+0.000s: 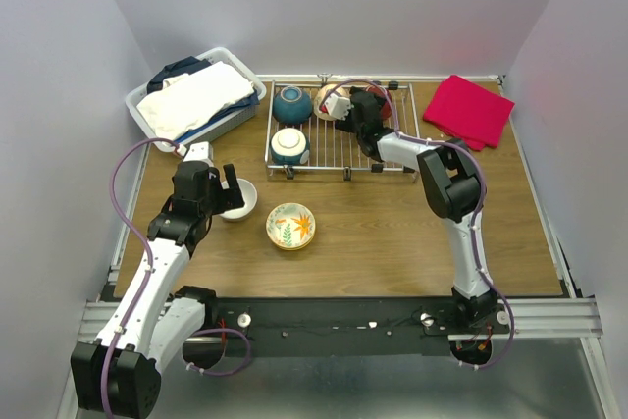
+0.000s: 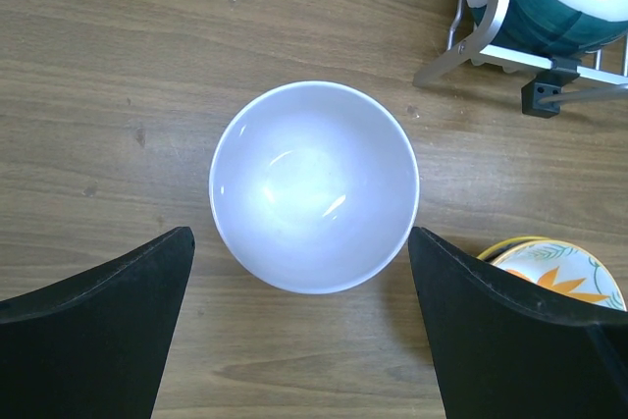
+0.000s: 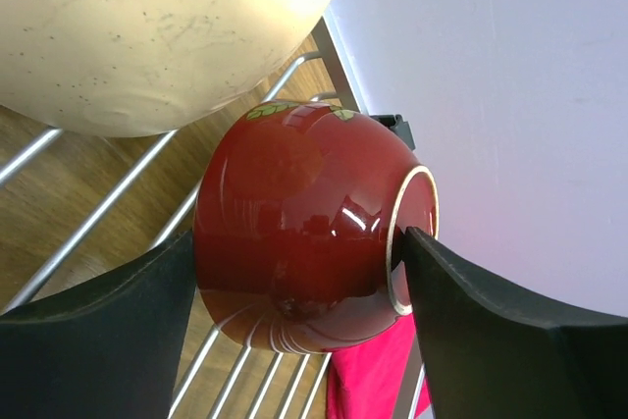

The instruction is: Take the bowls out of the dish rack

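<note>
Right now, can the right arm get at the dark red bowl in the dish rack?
Probably yes. The right gripper has a finger on each side of the dark red bowl, nothing between. The cream bowl beside it leaves room. Whether it grips yet, I cannot tell.

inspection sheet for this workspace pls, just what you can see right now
surface: wooden table, no spills seen
job's things: dish rack holds rear teal bowl, front teal bowl, cream bowl, dark red bowl; white bowl and floral bowl sit on the table
clutter: basket of cloths, red cloth
grippers: left gripper open over the white bowl; right gripper astride the dark red bowl, grip unclear
cables: purple cables run along both arms
surroundings: plain walls
</note>
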Tool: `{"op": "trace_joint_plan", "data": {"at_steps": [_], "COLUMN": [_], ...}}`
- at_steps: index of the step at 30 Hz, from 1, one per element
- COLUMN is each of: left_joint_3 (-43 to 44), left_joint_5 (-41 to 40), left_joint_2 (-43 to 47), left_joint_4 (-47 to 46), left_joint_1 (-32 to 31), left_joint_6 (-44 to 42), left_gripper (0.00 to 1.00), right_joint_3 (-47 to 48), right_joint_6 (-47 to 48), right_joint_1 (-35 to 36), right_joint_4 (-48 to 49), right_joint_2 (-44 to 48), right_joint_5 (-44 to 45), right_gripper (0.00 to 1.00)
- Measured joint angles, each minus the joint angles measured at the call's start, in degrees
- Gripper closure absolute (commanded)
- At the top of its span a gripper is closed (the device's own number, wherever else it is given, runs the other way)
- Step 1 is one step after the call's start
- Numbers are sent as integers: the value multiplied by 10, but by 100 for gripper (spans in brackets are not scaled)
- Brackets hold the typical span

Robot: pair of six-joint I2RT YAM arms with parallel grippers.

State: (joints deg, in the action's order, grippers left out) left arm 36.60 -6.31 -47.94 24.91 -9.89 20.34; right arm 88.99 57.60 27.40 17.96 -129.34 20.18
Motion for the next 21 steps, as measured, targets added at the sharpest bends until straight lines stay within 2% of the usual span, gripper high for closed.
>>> {"op": "trace_joint_plan", "data": {"at_steps": [5, 11, 15, 21], "left_joint_3": [0, 0, 0, 0], "left_joint_5": [0, 0, 0, 0], "left_joint_2": [0, 2, 5, 9], "left_joint_4": [0, -1, -3, -4], "left_joint_1": [0, 0, 0, 0], "left_joint_6": [0, 0, 0, -1], "left_gripper": [1, 1, 1, 1], "right_joint_3": [0, -4, -10, -17], "right_joint_6": [7, -16, -52, -108], "right_joint_1": [3, 3, 1, 0], "right_joint_4": [6, 0, -21, -66], "right_joint_2": [1, 14, 37, 70], "right_joint_5": [3, 2, -2, -12], "right_gripper": [36, 50, 56, 58]}}
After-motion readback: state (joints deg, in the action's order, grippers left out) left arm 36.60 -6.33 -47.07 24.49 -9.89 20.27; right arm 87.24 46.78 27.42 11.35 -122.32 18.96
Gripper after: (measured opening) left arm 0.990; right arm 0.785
